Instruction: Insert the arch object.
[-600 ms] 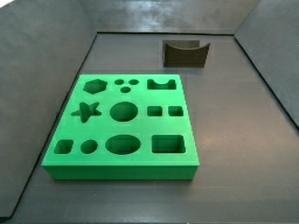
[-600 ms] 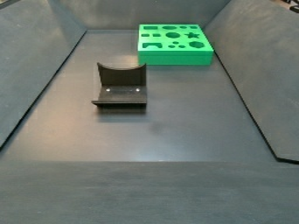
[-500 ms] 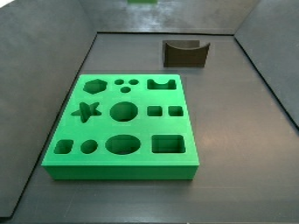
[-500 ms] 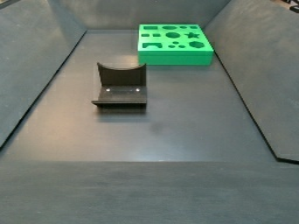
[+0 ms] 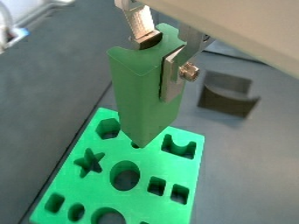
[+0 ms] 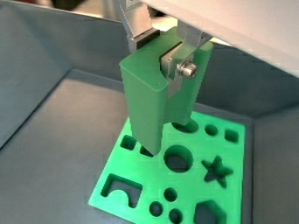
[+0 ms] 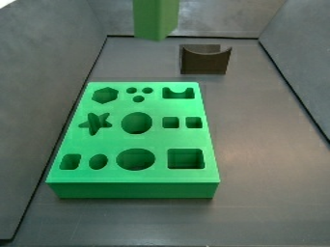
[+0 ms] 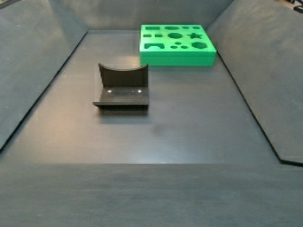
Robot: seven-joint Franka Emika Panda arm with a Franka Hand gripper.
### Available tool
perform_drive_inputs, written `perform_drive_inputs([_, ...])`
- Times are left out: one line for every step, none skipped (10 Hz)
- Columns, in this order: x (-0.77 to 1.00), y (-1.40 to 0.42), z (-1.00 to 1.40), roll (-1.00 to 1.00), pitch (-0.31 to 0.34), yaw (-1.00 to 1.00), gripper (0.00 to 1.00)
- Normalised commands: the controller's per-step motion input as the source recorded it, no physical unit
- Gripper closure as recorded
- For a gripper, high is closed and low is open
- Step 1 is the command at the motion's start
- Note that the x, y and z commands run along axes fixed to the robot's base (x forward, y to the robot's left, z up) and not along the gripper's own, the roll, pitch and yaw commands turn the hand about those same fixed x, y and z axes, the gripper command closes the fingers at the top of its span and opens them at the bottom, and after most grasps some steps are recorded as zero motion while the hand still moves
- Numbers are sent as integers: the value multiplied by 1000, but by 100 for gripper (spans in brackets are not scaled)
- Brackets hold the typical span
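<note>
The dark holder (image 7: 204,59) is a small dark block with a semicircular notch in its top, standing on the floor beyond the green board (image 7: 77,178). It also shows in a side view (image 8: 122,84) and a wrist view (image 5: 228,94). My gripper (image 5: 158,54) is shut on the arch object, an upright green bar (image 5: 142,96), and holds it high above the board's far end, well apart from the dark holder. Both wrist views show this grip; the gripper (image 6: 163,54), bar (image 6: 149,101) and board (image 6: 128,179) appear there too. In a side view only the bar's lower end (image 7: 156,17) shows.
The green board (image 8: 178,55) has several shaped holes: star, hexagon, circles, squares and an arch-shaped one (image 7: 179,92). Sloping dark walls (image 7: 52,87) ring the grey floor (image 8: 154,142).
The green bar has come down into the side view from the top edge, above the board's far end. The dark holder and the board have not moved.
</note>
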Motion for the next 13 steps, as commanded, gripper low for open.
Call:
perform_drive_inputs([0,0,-814,-6,7,-1000,100])
perform_drive_inputs([0,97,-943,0,49,-963,100])
perform_drive_inputs([26,283,-949,0,63,-783,100])
perform_drive_inputs([177,254,-891,0,67,-800,100])
perform_drive_inputs([200,229,-829,0,49,-820,100])
perform_drive_inputs([223,191,-743,0,16,-843,100])
perform_drive_inputs([126,66,-540,-17,0,-946,100])
perform_drive_inputs([31,0,-431,-49,0,-1000,100])
perform_drive_inputs([0,0,-454,-21,3,-1000,100])
perform_drive_inputs([0,0,-466,-6,11,-1000,100])
perform_drive_inputs([0,0,-337,-39,0,-1000,100])
perform_drive_inputs([0,0,-203,-46,0,-1000,100])
perform_drive_inputs([3,0,-140,-71,0,-1000,100])
